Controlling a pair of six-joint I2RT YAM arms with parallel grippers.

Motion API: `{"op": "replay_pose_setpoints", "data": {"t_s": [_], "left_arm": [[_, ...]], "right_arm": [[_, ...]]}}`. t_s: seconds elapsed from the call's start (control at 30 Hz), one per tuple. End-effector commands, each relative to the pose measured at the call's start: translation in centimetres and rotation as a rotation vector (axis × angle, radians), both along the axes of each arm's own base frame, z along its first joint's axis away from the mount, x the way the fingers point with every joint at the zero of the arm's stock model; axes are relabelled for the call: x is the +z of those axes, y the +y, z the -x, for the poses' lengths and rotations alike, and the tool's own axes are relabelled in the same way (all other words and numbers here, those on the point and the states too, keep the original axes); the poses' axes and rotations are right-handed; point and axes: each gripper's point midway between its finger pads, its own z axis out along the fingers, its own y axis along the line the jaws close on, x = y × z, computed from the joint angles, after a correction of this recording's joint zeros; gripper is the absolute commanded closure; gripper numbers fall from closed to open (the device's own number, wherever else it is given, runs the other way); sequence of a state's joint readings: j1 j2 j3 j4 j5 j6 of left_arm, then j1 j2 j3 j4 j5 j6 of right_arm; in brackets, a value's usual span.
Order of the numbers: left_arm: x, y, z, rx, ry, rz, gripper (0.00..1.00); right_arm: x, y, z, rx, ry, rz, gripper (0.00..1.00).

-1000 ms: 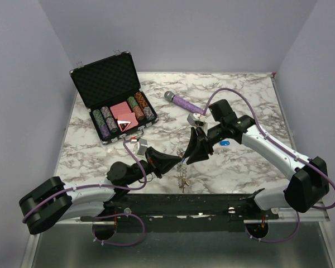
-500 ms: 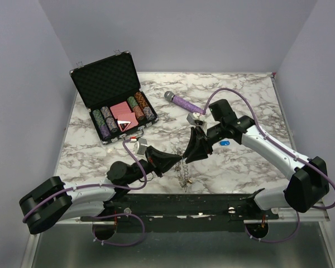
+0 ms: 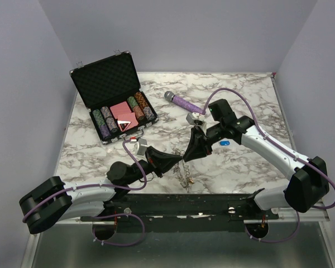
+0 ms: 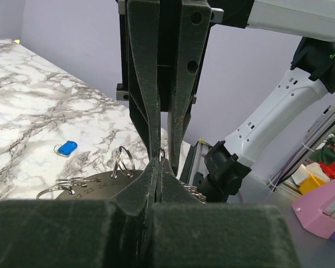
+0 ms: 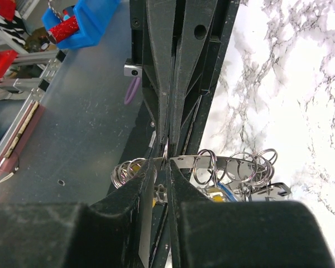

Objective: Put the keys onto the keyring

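Top external view, near edge: a black rail [image 3: 173, 202] carries both arm bases, with dull sheet metal below it.
Left arm [image 3: 89, 192]: white shells, black joints and a looping purple cable; it lies low along the near edge and reaches right towards the middle.
Left gripper [image 3: 176, 162]: black tapered fingers with matte, grainy pads, pressed flat together and pinching the keyring's edge.
Keyring [image 3: 183, 173]: a thin grey metal band hanging clear of the table between the two grippers, near the middle. The left wrist view shows numbers stamped on it and small split rings threaded through.
Keys [image 5: 223, 192]: a bunch dangles beneath the band, with blue and yellow caps showing.
Right gripper [image 3: 188, 156]: angled down and left, tip to tip with the left one. Its jaws leave a narrow slit astride the band; whether they bite I cannot tell.
Right arm [image 3: 268, 146]: rises from the near right corner and bends back towards the middle.
Blue-capped key [image 3: 224, 143]: lies alone on the marble, just right of the right gripper.
Table [image 3: 240, 106]: glossy white marble pattern with grey-brown veins.
Microphone [image 3: 181, 101]: purple glittery handle and grey head, lying diagonally.
Case [image 3: 114, 106]: black with metal trim, foam-lined lid open, rows of chips inside, at the far left.
Walls [image 3: 184, 33]: plain pale lilac on three sides.
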State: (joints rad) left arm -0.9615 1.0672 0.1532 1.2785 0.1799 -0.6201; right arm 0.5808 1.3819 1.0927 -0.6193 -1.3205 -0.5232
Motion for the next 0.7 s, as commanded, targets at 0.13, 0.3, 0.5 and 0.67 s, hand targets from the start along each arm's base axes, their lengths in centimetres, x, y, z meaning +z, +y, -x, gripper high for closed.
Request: {"op": "replay_pose_setpoints", "data": {"t_s": [0.13, 0.3, 0.5, 0.67], "left_arm": [[6.9, 1.9, 0.4, 0.050, -0.177, 0.215, 1.00], [6.4, 1.7, 0.2, 0.053, -0.176, 0.188, 1.00], [4.9, 1.2, 0.1, 0.051, -0.181, 0.112, 1.00], [3.1, 1.1, 0.0, 0.062, -0.173, 0.006, 0.92]], "right_arm": [[0.4, 0.4, 0.1, 0.002, 0.018, 0.005, 0.88], [0.5, 0.4, -0.3, -0.014, 0.018, 0.025, 0.96], [0.6, 0.4, -0.7, -0.023, -0.004, 0.056, 1.00], [0.1, 0.1, -1.1, -0.034, -0.035, 0.097, 1.00]]}}
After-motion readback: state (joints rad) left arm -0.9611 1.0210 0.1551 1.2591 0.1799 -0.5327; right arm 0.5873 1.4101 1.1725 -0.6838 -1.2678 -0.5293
